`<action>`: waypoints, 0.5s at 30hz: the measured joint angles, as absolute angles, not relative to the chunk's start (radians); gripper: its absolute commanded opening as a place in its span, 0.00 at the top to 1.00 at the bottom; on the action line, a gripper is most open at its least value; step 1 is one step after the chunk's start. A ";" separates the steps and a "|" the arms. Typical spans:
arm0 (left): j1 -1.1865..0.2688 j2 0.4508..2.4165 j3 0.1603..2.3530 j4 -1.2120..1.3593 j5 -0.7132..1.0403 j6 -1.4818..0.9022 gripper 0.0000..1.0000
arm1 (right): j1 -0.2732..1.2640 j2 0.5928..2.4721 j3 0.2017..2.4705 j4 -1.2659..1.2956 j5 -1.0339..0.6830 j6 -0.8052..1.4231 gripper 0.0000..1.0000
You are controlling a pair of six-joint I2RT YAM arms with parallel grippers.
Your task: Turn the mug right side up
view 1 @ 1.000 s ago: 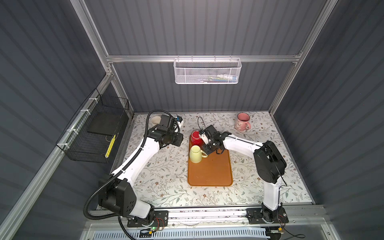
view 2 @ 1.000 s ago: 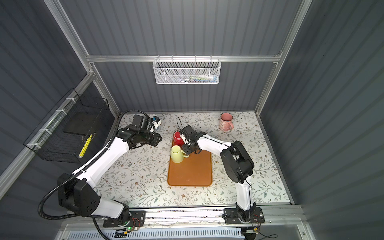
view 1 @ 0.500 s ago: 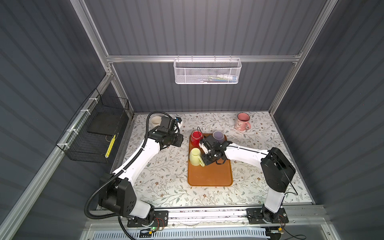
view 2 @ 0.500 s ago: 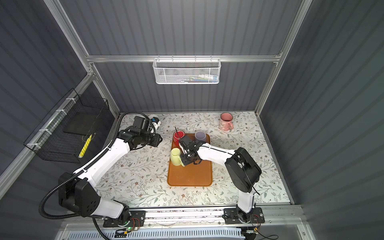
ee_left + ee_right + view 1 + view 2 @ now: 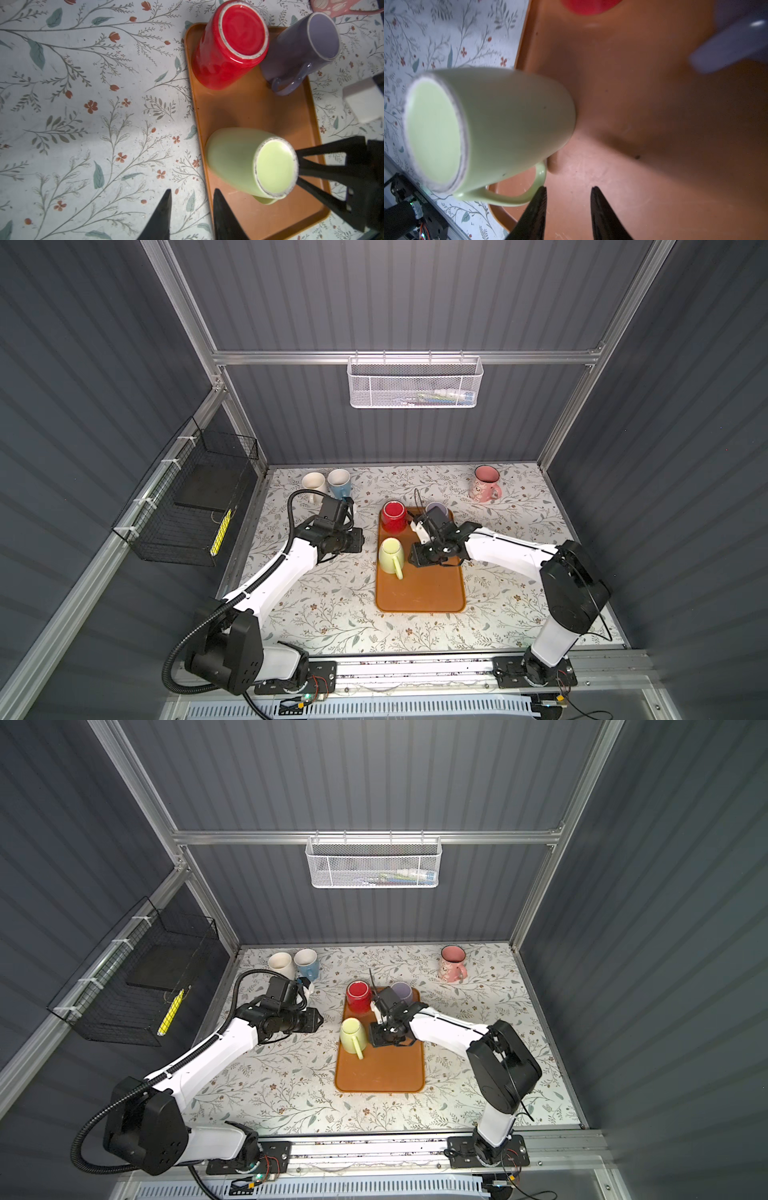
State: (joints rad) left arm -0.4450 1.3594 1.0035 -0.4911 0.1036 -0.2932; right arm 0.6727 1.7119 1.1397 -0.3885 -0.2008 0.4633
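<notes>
Right hand (image 5: 569, 188), released and empty, sits by the inverted green mug (image 5: 508, 116) on the orange tray (image 5: 654, 124) (left hand (image 5: 192, 191) likewise released); print in the white basket (image 5: 415, 383) is unreadable.

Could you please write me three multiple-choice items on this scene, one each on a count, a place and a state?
1. How many mugs stand on the orange tray? A) two B) three C) five
2. Where is the pink mug? A) on the tray B) in the white basket C) on the tablecloth, off the tray
3. How does the light green mug stand? A) base up B) mouth up C) on its side

1 B: the red mug, the purple mug and the light green mug are on it.
2 C: it stands at the far right, apart from the tray.
3 A: both wrist views show its flat base facing up.
</notes>
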 measured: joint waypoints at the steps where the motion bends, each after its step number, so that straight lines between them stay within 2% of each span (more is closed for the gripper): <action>1: -0.463 1.357 1.000 -0.481 0.108 -0.302 0.70 | 0.648 1.702 1.140 -0.387 -0.200 0.460 0.62; 9: -0.578 1.350 0.938 -0.453 0.125 -0.334 0.83 | 0.556 1.649 1.127 -0.396 -0.184 0.408 0.62; 15: -0.588 1.336 0.900 -0.418 0.125 -0.349 0.85 | 0.516 1.596 1.063 -0.359 -0.241 0.363 0.62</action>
State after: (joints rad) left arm -0.5877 1.3357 0.8997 -0.4183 0.1249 -0.3492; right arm 0.5163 1.5959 1.0626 -0.3588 -0.2409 0.3634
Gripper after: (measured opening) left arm 0.149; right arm 0.377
